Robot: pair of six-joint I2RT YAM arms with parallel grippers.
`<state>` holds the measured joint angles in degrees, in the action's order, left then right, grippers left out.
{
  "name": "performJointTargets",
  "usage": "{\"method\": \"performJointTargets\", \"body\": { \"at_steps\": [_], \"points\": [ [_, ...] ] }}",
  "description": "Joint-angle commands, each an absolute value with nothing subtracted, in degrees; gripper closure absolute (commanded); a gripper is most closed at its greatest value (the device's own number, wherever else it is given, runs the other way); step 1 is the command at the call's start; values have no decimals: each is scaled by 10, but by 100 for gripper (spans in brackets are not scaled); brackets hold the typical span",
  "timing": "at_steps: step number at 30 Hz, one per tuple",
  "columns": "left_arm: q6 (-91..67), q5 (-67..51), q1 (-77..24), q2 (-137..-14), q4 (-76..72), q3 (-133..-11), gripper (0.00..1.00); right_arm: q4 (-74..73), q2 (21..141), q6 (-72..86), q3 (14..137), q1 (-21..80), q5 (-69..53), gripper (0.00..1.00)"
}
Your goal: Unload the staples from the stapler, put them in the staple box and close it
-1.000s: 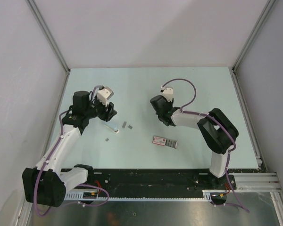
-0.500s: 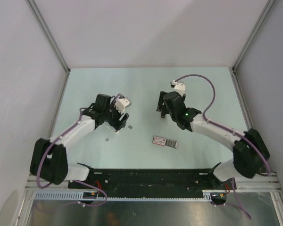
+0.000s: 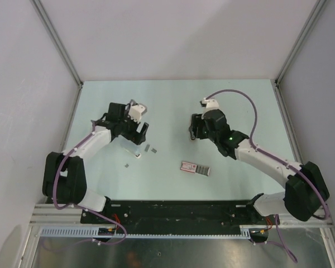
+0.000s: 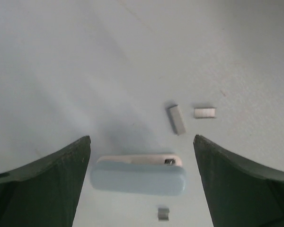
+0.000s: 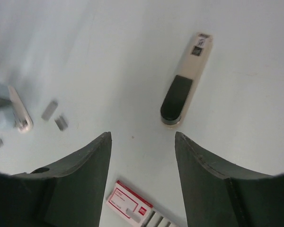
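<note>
While your right claw (image 5: 142, 135) hangs with its two fingers spread and nothing between them, the stapler (image 5: 185, 81) lies flat on the pale table (image 5: 109, 42) in the upper right of the right wrist view. It is just beyond the finger on the right of the frame and clear of it. You see it as a slim beige-grey bar with a rounded black cap over its near end and a small dark-printed label at its far end. It points up and slightly right. In the top view it is mostly hidden under that claw. Your left claw (image 4: 142, 139) is also spread wide and empty, hovering over a pale blue-grey oblong piece (image 4: 138, 178) with a cream strip along its upper edge. Loose staples (image 4: 176, 119) lie as short grey bits around that piece: two just above its right end, one just below it. A pink-and-grey packet (image 3: 195, 168) sits lower centre in the top view, between the arms.
</note>
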<state>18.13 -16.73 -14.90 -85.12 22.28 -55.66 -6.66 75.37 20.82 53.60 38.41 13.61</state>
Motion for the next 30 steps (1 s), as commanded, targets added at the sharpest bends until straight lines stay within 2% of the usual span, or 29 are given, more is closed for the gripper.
{"method": "performJointTargets", "body": {
  "at_steps": [1,6,11,21,30],
  "points": [
    [138,-220,-83,-807,221,-570,6,-27,813,76,568,406,21,38],
    [135,-282,21,-758,248,-578,3,-40,924,-107,644,450,-60,32],
    [167,-282,59,-721,285,-578,1,-38,1008,-234,722,474,-102,24],
    [154,-330,95,-719,299,-586,1,-157,1183,-351,903,500,-162,19],
    [156,-350,121,-714,302,-592,0,-182,1230,-395,947,505,-203,18]
  ]
}}
